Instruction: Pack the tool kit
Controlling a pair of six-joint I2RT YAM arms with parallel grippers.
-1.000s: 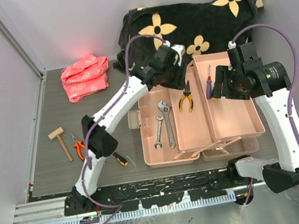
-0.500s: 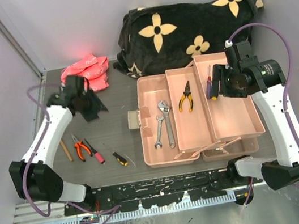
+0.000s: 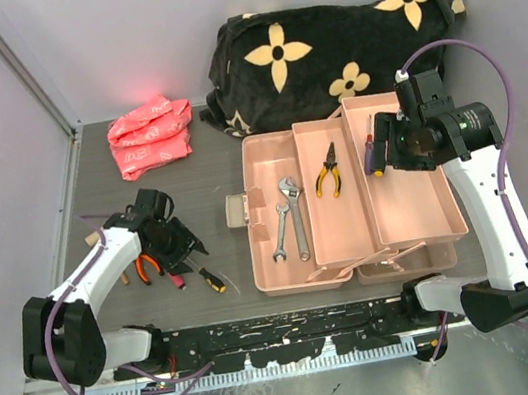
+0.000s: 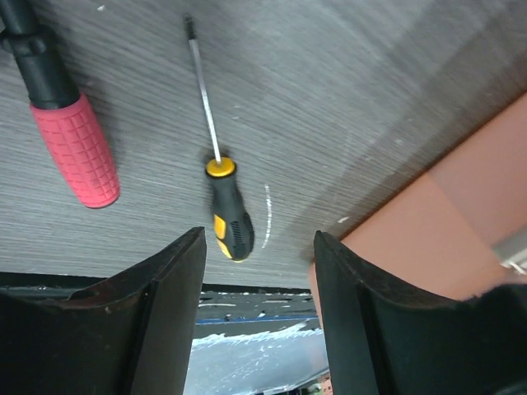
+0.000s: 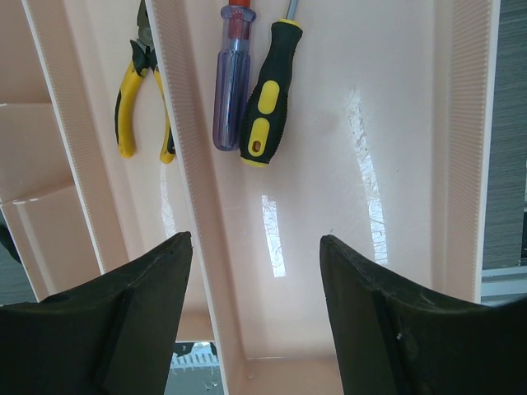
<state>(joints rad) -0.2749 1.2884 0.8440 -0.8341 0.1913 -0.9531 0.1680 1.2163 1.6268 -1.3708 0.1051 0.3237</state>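
1. Over the loose tools at the left of the table, the left gripper (image 4: pixel 257 247) hangs low with its jaws spread wide and nothing between them
2. Just below it the yellow-and-black screwdriver (image 4: pixel 228 218) lies flat on the table; in the wrist view its handle sits inside the gap, closer to the left-hand finger than to the other; its long axis runs almost straight away from the wrist camera, handle end nearest and tip farthest, so the fingers stand on either side of the handle and would close across it; I judge that the pick needs a small sideways shift to centre, hardly any turn
3. Beside it, apart from it, lies a red-handled tool (image 4: pixel 74 148); it lies outside the gap, but the outer finger may nudge it on the way down
4. To the right stands the open tool box (image 3: pixel 255 174), where the screwdriver is to go
5. Farthest off, the right gripper (image 5: pixel 255 247) hovers over the box's right tray (image 5: pixel 346 164), jaws wide and empty; a purple-handled screwdriver (image 5: pixel 232 90) already lies there; the left arm is plainly the nearer one
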